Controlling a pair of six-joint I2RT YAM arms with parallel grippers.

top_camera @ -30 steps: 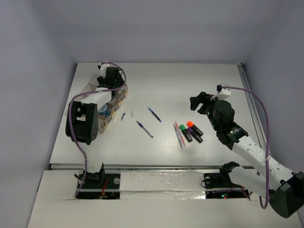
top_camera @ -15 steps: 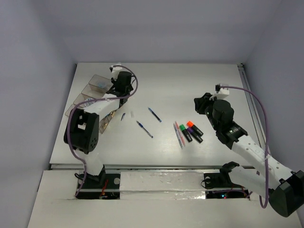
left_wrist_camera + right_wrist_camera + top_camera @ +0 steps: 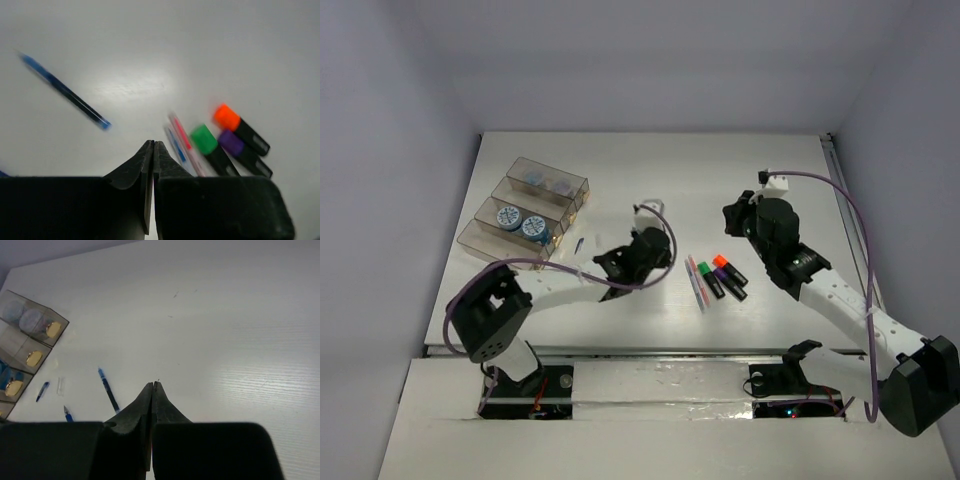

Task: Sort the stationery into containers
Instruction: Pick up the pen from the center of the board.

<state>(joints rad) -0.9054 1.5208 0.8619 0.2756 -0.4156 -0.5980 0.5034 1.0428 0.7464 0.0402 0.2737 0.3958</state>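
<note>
The containers (image 3: 477,240) sit at the back left; blue-and-white rolls (image 3: 520,222) lie in one compartment and paler rolls (image 3: 546,183) in another. My left gripper (image 3: 655,245) hovers over mid-table, shut on nothing. Just ahead of it lie a blue pen (image 3: 62,90), slim pink and blue pens (image 3: 181,139) and the markers with green (image 3: 205,138), orange (image 3: 227,116) and purple (image 3: 230,141) caps. In the top view the markers (image 3: 723,277) lie between my arms. My right gripper (image 3: 734,215) is shut and empty above bare table. A tiny white piece (image 3: 60,385) lies near the containers (image 3: 30,340).
A short dark blue piece (image 3: 579,245) lies on the table beside the containers. My left arm stretches across the near-left table and covers the pens beneath it in the top view. A rail (image 3: 850,240) runs along the table's right edge.
My left arm swung from over the containers to mid-table near the pens and markers, shutting its jaws on the way. My right gripper closed and turned slightly left.
</note>
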